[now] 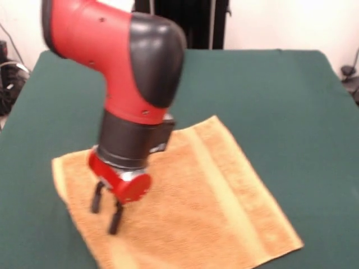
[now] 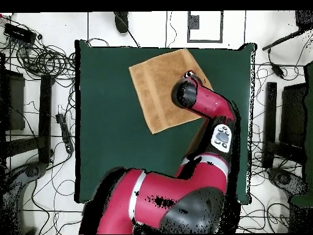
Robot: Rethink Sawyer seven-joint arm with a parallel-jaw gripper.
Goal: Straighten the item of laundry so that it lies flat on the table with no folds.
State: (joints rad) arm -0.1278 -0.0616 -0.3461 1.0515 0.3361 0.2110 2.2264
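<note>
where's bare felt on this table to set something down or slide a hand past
Bare table lies between the towel and the far edge by the pedestal, and along the front view's right side. A narrower bare strip lies left of the towel. It is crowded over the towel's left part, where the open gripper hangs with the arm above.

The towel (image 1: 190, 207) lies on the table (image 1: 280, 95) — the hand (image 1: 106, 210) over its left part.

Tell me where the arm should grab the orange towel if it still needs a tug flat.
The towel already looks spread flat on the table, so a grip would hardly be needed. If any, I'd pinch a free corner, such as the one at lower right in the front view, from above. The tool hangs open over the opposite edge.
</note>
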